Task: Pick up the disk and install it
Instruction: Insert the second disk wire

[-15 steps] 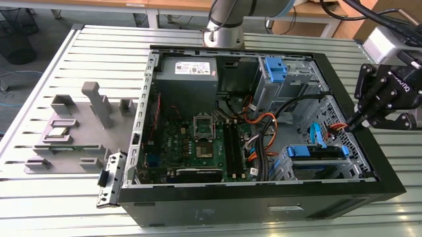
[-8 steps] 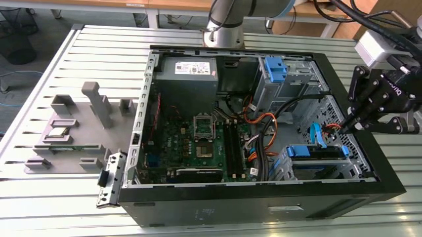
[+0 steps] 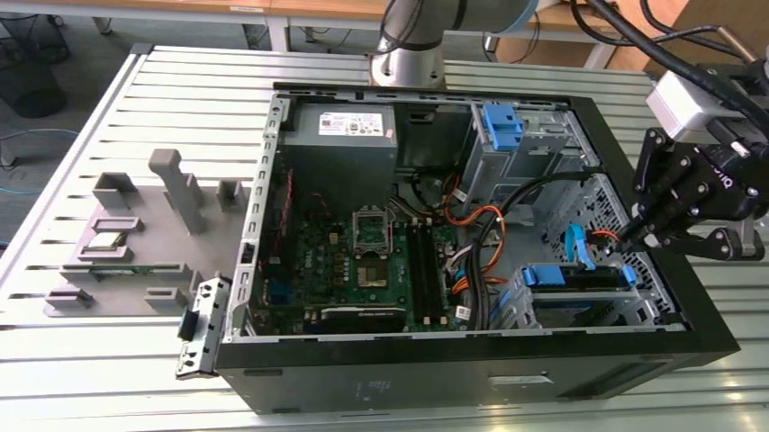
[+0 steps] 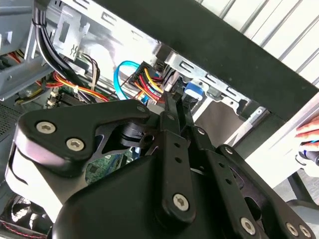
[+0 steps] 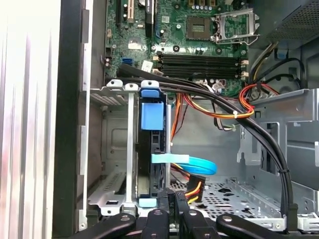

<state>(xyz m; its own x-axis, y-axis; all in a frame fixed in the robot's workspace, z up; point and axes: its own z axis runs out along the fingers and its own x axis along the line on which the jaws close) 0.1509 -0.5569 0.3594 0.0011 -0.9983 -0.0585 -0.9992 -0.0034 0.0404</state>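
Here, operator, is what you have in front of you.

Arm: your arm enters from the exterior view's right, wrist bent so the gripper [image 3: 633, 236] tilts down and inward over the open computer case [image 3: 360, 382], at the drive cage side.

Jaws: drawn together to a narrow tip, nothing held between them. In the second wrist view the gripper [image 4: 175, 107] ends in two slim fingers [image 4: 172, 117] pressed side by side, pointing at the bundle of red, yellow and black wires [image 4: 147, 82] and the blue data cable [image 4: 119, 77].

Disk: your disk [image 3: 581, 277] sits in the lower drive cage [image 3: 601, 315] at the case corner on the exterior view's right, its blue caddy edge showing. In the first wrist view the disk [image 5: 151, 149] stands on edge inside the metal cage [image 5: 112, 149], blue caddy tab uppermost, with the gripper [image 5: 172, 201] tip just beside its end.

Cables: a light blue flat cable [image 5: 192, 163] runs off beside the disk; thick black cables [image 5: 239, 119] cross above the cage.

Case interior: the motherboard [image 3: 373, 252] lies exposed, a grey power supply [image 3: 342, 135] at the far corner, a second blue bracket [image 3: 502, 126] in the upper bay.

Surface: the slatted surface [image 3: 157, 117] carries grey fixture blocks [image 3: 132, 243] on the exterior view's left, well apart from your gripper.
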